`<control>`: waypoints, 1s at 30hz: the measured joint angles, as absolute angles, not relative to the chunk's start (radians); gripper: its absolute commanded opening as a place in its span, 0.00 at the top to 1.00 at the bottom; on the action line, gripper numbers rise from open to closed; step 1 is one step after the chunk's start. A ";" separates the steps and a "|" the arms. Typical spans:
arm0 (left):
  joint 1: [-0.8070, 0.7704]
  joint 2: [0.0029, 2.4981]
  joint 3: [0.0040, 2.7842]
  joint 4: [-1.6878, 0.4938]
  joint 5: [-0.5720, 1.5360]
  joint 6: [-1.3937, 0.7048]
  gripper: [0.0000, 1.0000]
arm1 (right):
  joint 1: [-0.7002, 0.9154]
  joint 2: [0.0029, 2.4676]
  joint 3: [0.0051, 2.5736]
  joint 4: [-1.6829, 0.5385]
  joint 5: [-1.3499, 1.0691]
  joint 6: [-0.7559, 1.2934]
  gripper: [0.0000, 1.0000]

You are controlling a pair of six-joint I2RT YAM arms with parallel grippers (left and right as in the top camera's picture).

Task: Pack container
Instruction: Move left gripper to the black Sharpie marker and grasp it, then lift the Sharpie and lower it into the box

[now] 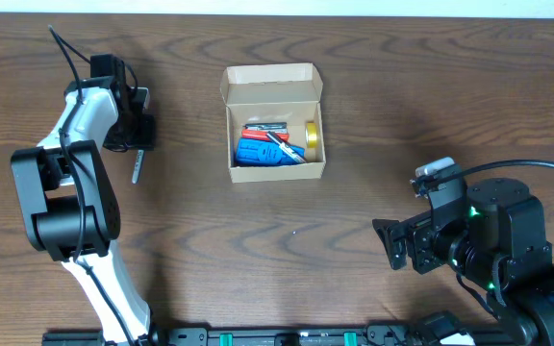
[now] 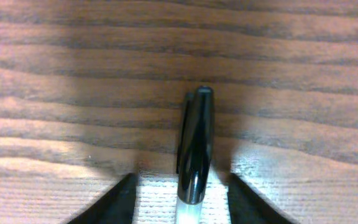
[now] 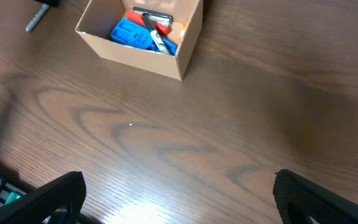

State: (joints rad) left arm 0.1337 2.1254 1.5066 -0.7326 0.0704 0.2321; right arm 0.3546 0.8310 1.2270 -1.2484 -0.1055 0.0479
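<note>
The container [image 1: 275, 171] is a small tan cardboard box at the table's middle back, its flap lid standing open at the far side. It also shows in the right wrist view [image 3: 135, 55]. Inside lie a blue object [image 1: 263, 152], a red-handled tool [image 1: 279, 144] and a yellow roll [image 1: 312, 139]. A marker [image 1: 138, 170] with a black cap [image 2: 195, 146] lies on the table left of the box. My left gripper [image 1: 135, 149] [image 2: 182, 180] is open, one finger on each side of the marker with gaps. My right gripper [image 1: 397, 245] [image 3: 179, 186] is open and empty at the front right.
The wooden table [image 1: 287, 250] runs under everything. The marker's end shows at the top left of the right wrist view [image 3: 36, 18]. A black rail [image 1: 287, 336] runs along the front edge.
</note>
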 measured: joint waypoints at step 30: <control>0.016 1.925 1.655 -0.801 0.098 0.262 0.94 | 0.355 0.831 1.227 -1.248 -0.105 0.048 0.01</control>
